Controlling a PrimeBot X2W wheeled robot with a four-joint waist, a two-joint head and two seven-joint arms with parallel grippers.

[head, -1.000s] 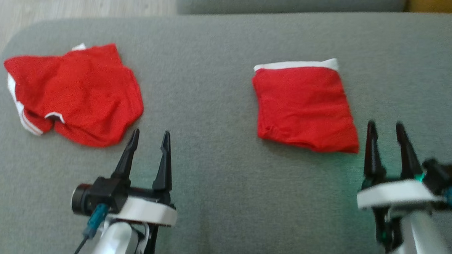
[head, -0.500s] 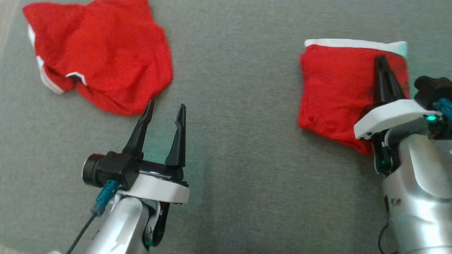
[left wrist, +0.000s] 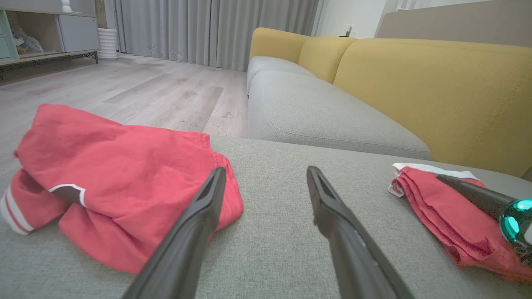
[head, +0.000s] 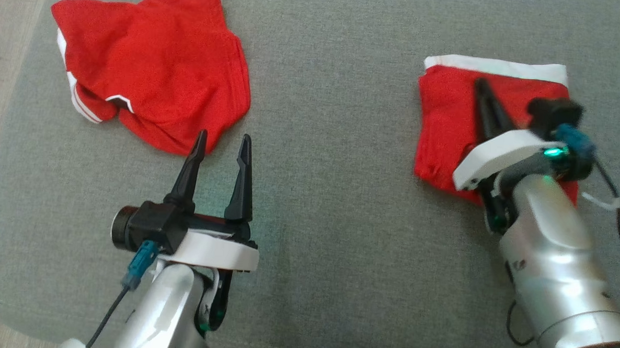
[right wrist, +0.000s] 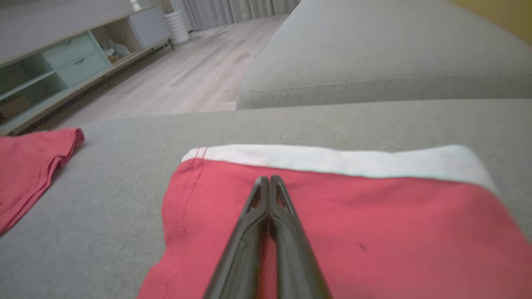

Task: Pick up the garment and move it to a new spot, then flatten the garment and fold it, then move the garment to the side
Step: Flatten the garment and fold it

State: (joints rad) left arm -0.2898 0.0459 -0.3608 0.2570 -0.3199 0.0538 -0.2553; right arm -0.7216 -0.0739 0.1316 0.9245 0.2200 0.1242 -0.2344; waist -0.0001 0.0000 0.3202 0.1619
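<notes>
Head view: right claw (head: 481, 84) over garment (head: 442, 125)

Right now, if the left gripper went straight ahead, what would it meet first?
Probably the crumpled red garment: one fingertip of the open left gripper sits at its near corner. The other finger points over bare cushion.

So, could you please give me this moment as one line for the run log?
left gripper: open, at edge of crumpled garment | right gripper: shut, over folded garment | both garments on grey cushion
</notes>
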